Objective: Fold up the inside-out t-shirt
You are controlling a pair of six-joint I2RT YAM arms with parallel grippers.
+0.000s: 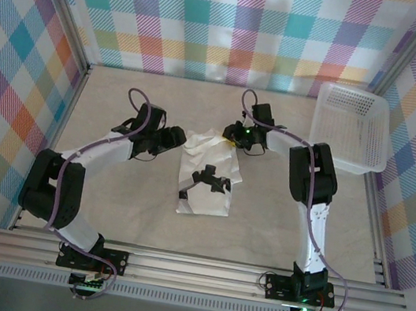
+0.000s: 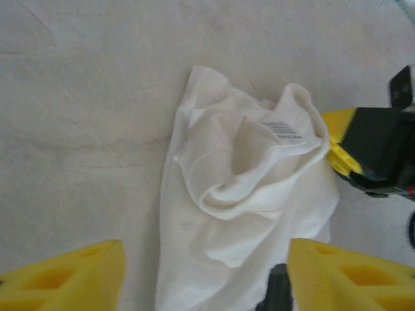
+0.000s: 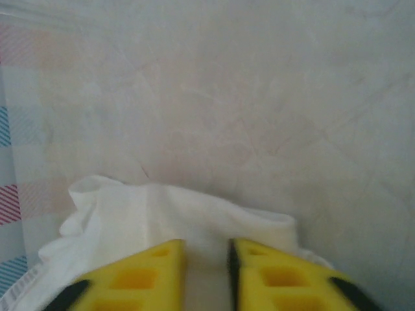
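The white t-shirt lies crumpled and partly folded in the middle of the table, with a dark patch on its near half. In the left wrist view the t-shirt shows a care label on a raised fold. My left gripper hovers at the shirt's left edge; it stands open, its yellow fingers wide apart over the cloth. My right gripper is at the shirt's far right corner. Its jaws stand a little apart, open, with the t-shirt just beyond them. Its yellow fingertip touches the cloth's edge.
A white plastic mesh basket stands at the back right corner. Plaid walls enclose the table on three sides. Bare beige tabletop lies left, right and in front of the shirt.
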